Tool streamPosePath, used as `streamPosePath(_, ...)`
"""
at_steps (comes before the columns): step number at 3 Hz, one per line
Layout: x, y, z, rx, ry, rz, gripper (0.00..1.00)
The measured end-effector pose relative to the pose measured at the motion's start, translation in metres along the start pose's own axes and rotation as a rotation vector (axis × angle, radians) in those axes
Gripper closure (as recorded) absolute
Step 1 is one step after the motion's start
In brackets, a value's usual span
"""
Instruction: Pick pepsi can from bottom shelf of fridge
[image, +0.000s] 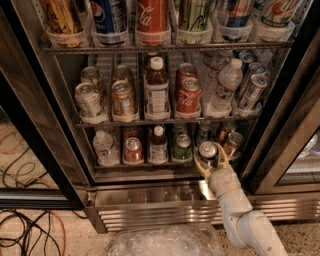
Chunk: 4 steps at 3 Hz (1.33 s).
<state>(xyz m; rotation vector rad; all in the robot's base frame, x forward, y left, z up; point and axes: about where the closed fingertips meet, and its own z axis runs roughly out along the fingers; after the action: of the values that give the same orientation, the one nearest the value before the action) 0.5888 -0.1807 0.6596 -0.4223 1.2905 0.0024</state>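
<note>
The fridge stands open, with a steel frame and a ribbed base grille. The pepsi can, dark with a silver top, sits at the front of the bottom shelf, right of centre. My gripper reaches up from the lower right. Its cream fingers sit on either side of the can and close against it. The white arm runs down to the frame's lower right.
On the bottom shelf are a water bottle, a red can, a brown bottle, a green can and a gold can. Glass doors flank the opening. Cables and a clear plastic bag lie on the floor.
</note>
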Motion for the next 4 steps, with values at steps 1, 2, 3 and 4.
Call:
streamPosePath(1, -0.013, 0.020, -0.014, -0.116, -0.014, -0.027, 1.00)
streamPosePath(2, -0.025, 0.046, -0.026, -0.253, -0.016, -0.044, 1.00)
streamPosePath(3, -0.041, 0.076, -0.039, -0.382, -0.037, -0.062, 1.00)
streamPosePath(4, -0.061, 0.102, -0.055, -0.499, -0.029, 0.016, 1.00)
